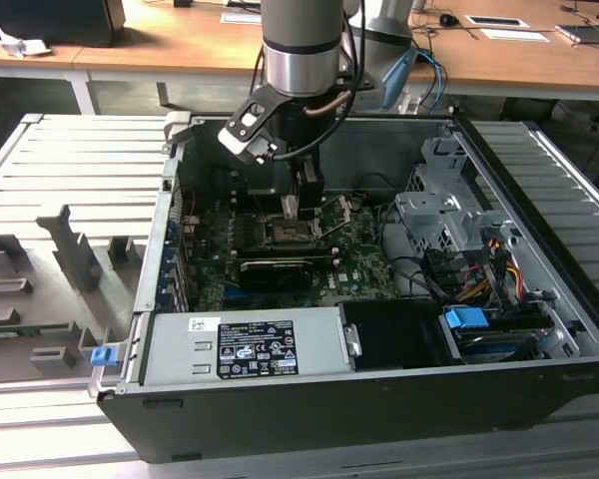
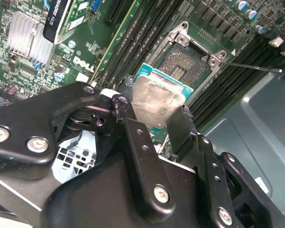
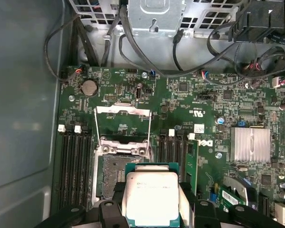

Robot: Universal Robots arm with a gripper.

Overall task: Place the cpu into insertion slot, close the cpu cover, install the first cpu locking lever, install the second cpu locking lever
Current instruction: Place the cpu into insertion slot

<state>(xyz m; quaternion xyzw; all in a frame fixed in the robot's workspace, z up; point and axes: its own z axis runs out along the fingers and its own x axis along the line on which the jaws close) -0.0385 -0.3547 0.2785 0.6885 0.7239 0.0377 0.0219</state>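
End effector [image 2: 156, 110]: pinching the cpu [image 2: 154, 95] by two opposite edges, one finger [image 2: 180, 124] on each side, metal top facing the wrist cameras. The chip sits roughly level in the grip.

Position: in the exterior view the end effector [image 1: 292, 205] hangs inside the open computer case [image 1: 379, 419], over the green circuit board [image 1: 359, 264] and close above the insertion slot [image 1: 290, 235]. The chip is not seated. It is off the board, and both wrist views show open socket beyond it.

Key relation: the insertion slot [image 2: 185, 64] lies below the chip and a little ahead of the fingertips. In the first wrist view the cpu [image 3: 152, 194] overlaps one corner of the slot [image 3: 111, 175] rather than centring on it. My reading is a sideways offset between the two, though camera angle may account for part of it. The chip's edges run close to parallel with the socket's metal rim, so rotation looks nearly matched.

The cpu cover [image 3: 122, 110] stands flipped open at the far side of the socket, clear of the opening.
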